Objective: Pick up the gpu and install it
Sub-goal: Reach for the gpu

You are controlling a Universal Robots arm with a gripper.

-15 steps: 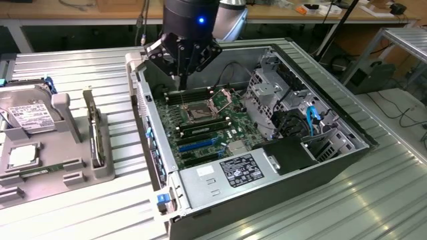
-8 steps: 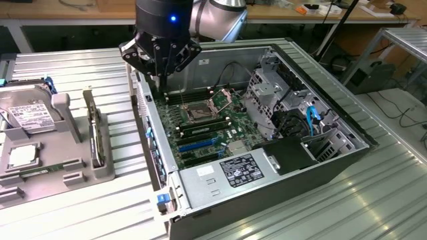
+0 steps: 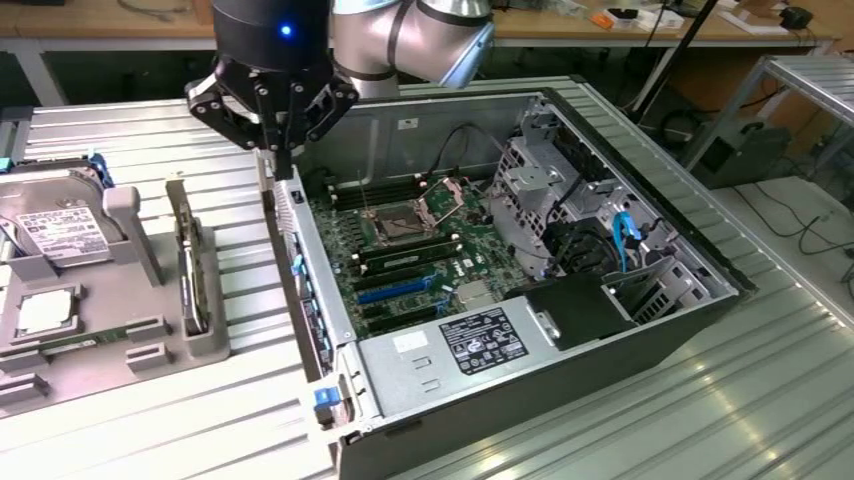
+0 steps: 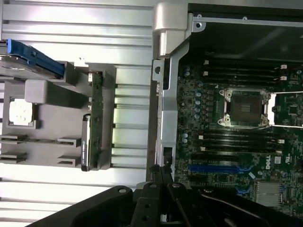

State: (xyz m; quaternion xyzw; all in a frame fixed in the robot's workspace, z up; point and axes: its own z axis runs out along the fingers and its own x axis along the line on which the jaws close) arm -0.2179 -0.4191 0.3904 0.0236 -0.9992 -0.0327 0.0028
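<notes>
Fingers (image 3: 282, 168) pressed together and holding nothing: I hang point-down right over the case (image 4: 163, 118) wall, my tips just above its rim, with the motherboard (image 3: 400, 255) on one side of me.

On my other side, apart from me across a strip of bare counter (image 3: 160, 130), the gpu (image 4: 86, 142) stands on edge in a grey holder (image 4: 52, 99). Its thin upper edge faces up, green board and black cooler side by side.

I judge it light and stiff, but delicate. The board carries small parts, the fan would not take a squeeze, and the metal bracket end would likely be slick. The best hold looks to be across its thickness at the upper edge, near the middle of its length, one finger on the cooler's hard face and one on the board's back, clear of the fan. I would need to spread wider than the card first.

The wrist points straight down, the arm's pale joints rising behind me, beyond the case's far wall.
</notes>
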